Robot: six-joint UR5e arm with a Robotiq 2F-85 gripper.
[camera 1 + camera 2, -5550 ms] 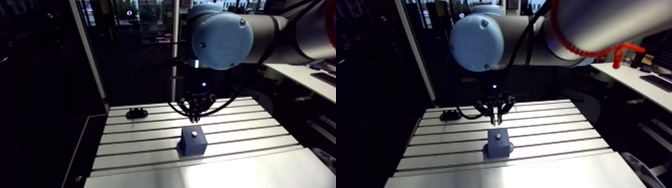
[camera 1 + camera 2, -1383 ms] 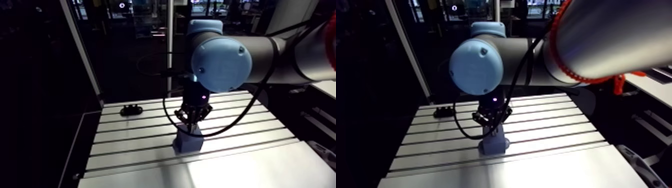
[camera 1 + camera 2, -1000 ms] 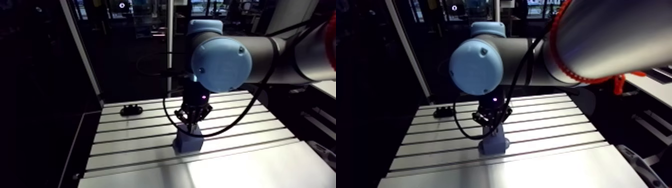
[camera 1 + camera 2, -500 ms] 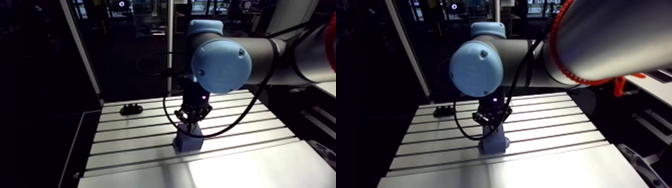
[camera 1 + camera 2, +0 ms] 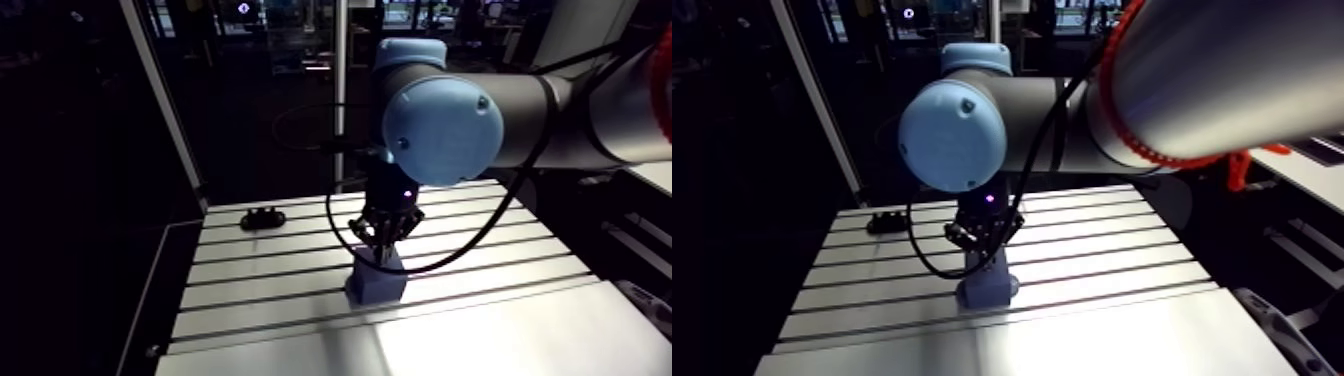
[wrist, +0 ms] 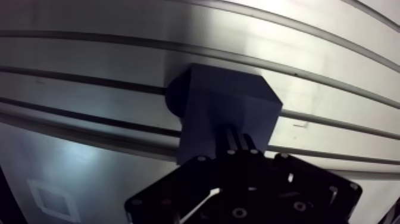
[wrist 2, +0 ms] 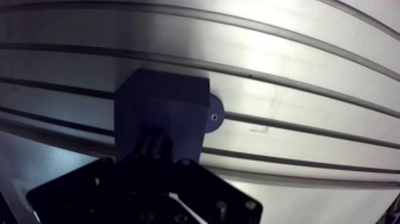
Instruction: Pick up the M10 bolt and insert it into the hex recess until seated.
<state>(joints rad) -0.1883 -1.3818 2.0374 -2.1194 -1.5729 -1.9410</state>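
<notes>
Table of slotted aluminium, blue block on it, end effector atop

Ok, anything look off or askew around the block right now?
Nothing stands out. The blue block sits flat on the slotted table, with the gripper shut and down at its top face. The gripper covers the bolt's spot, so seating cannot be checked.

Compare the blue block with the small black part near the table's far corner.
The blue block is tall and boxy; the black part is low and smaller. The block sits mid-table under the gripper; the black part lies alone near the far corner. Both rest on the slotted table.
</notes>
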